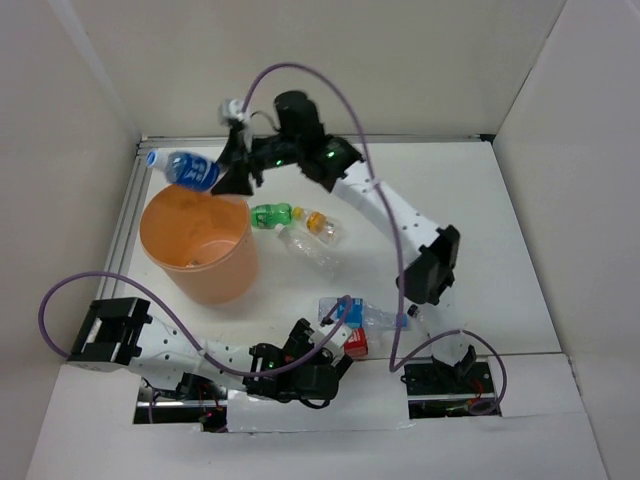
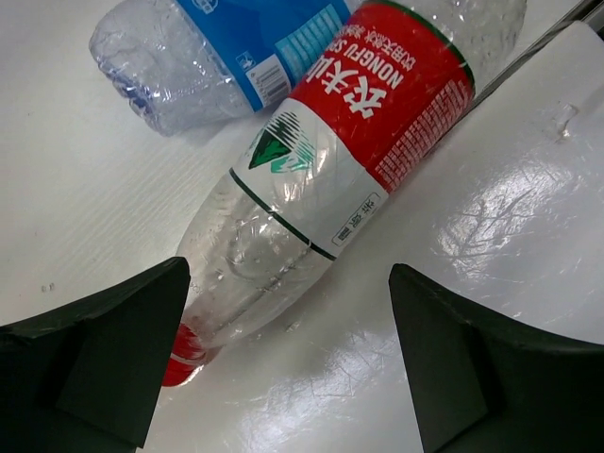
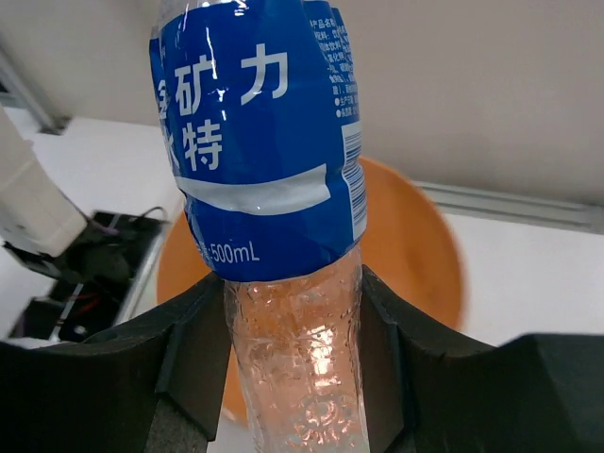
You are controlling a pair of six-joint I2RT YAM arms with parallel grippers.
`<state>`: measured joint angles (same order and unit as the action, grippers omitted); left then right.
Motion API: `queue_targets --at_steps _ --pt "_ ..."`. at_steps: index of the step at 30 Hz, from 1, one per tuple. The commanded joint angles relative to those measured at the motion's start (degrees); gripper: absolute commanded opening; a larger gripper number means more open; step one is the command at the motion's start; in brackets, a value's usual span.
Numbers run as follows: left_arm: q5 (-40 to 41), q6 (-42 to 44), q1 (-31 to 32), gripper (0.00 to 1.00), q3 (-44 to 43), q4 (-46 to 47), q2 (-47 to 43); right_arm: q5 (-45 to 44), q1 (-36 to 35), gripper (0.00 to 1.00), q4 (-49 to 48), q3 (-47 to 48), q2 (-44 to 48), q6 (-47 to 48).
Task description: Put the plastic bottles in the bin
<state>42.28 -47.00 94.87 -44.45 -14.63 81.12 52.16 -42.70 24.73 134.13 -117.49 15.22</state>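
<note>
right gripper (image 3: 294, 349): clamped on blue bottle (image 1: 190, 168), above far rim of bin (image 1: 215, 280) | do: carry further over opening, lower; only then part jaws | left gripper (image 2: 288, 330): apart, straddling red bottle (image 2: 377, 104) lying on table (image 2: 75, 189) | other bottles (image 1: 300, 230): lying right of bin

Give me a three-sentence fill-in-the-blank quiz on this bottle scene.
The right gripper is shut on a bottle with a ____ label.
The bin is coloured ____.
The left gripper, above the red-labelled bottle, is ____, not shut.
Missing words: blue; orange; open.
</note>
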Motion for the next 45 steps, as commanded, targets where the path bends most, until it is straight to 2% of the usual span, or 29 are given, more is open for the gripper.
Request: queue_targets --at_steps 1,3,5,6,7,9,12,14,16,19,20,21,23,24,26,27,28,31,32,35,36,38,42,43,45 --pt "3.68 -3.88 0.84 1.00 0.41 -1.09 -1.49 2.77 -5.63 0.17 -6.00 4.30 -5.02 -7.75" --pt "4.91 -4.58 1.37 1.00 -0.11 -2.76 -0.79 1.28 -7.83 0.19 -8.02 4.30 -7.30 -8.45" --pt "5.61 -5.20 1.98 1.00 -0.73 -3.65 -0.26 0.67 -8.89 0.29 -8.73 3.60 -9.15 -9.86" --pt "6.14 -5.20 1.99 1.00 -0.73 -3.65 -0.26 -0.04 -9.68 0.42 -8.04 3.60 -9.16 -9.86" --pt "6.15 -5.73 1.99 1.00 -0.73 -3.65 0.26 -0.56 -9.69 0.59 -8.03 3.60 -9.85 -9.86" --pt "6.93 -5.73 1.99 1.00 -1.25 -3.65 0.26 -1.53 -9.69 1.00 -6.11 4.56 -9.86 -9.34" --pt "7.99 -3.80 1.99 1.00 -1.78 -2.78 0.88 -6.01 -6.53 1.00 -4.87 6.68 -7.42 -9.86" --pt "7.99 1.10 1.99 1.00 -2.31 0.02 2.45 -8.29 -2.86 1.00 -2.60 5.89 -3.65 -9.78" --pt "7.99 2.60 1.99 1.00 -2.83 1.78 3.42 -7.52 0.84 1.00 0.48 4.14 -0.82 -8.56" --pt "7.99 9.89 1.99 1.00 -2.84 5.56 5.80 -4.10 9.63 1.00 7.33 -6.19 6.29 -4.87" --pt "7.99 10.61 1.99 1.00 -2.84 6.10 6.50 -4.09 12.00 1.00 8.74 -6.24 8.40 -3.55" --pt "7.99 11.31 1.99 1.00 -2.84 6.11 7.20 -3.30 16.55 1.00 11.54 -12.16 12.68 -2.05" --pt "5.90 11.84 1.99 1.00 -2.84 6.64 9.30 -2.77 20.62 1.00 14.63 -17.99 16.92 3.11" --pt "4.75 12.37 1.46 0.98 -2.84 7.33 9.84 -2.77 24.03 1.00 16.47 -23.15 18.86 4.97" --pt "1.68 12.37 1.46 0.94 -2.31 8.12 10.37 -2.77 27.21 1.00 22.45 -27.58 23.70 10.58" --pt "0.62 11.85 1.46 0.91 -2.31 8.65 10.37 -4.33 28.45 1.00 24.38 -31.78 25.10 12.18" --pt "-0.35 11.85 1.46 0.80 -1.70 9.18 11.07 -5.22 30.81 1.00 26.31 -34.17 28.08 12.98" --pt "-2.28 9.83 1.46 0.63 -2.39 8.49 11.77 -5.93 36.43 1.00 26.43 -44.34 34.58 14.31" --pt "-2.29 9.83 1.46 0.52 -3.36 7.44 12.30 -5.93 38.11 1.00 26.42 -47.00 36.26 15.18" --pt "-3.08 7.72 1.46 0.30 -5.91 5.59 12.83 -5.24 43.48 1.00 25.37 -56.23 42.23 16.94" --pt "-2.56 5.72 1.46 0.02 -6.61 3.49 13.44 -5.23 44.62 1.00 25.37 -58.17 43.48 18.68" --pt "-2.03 3.33 1.46 0.00 -9.76 -0.11 13.45 -3.92 47.96 0.97 25.89 -62.92 46.37 20.01" --pt "1.38 0.34 3.03 0.00 -14.87 -7.15 9.17 -1.01 53.50 0.82 30.28 -67.85 48.15 26.33" --pt "2.18 -0.71 3.82 0.00 -16.01 -10.12 7.84 0.03 55.34 0.69 31.77 -68.38 48.15 30.53" --pt "4.90 -2.03 4.35 0.00 -19.70 -13.91 4.85 0.66 57.28 0.53 35.99 -69.09 47.54 34.94"
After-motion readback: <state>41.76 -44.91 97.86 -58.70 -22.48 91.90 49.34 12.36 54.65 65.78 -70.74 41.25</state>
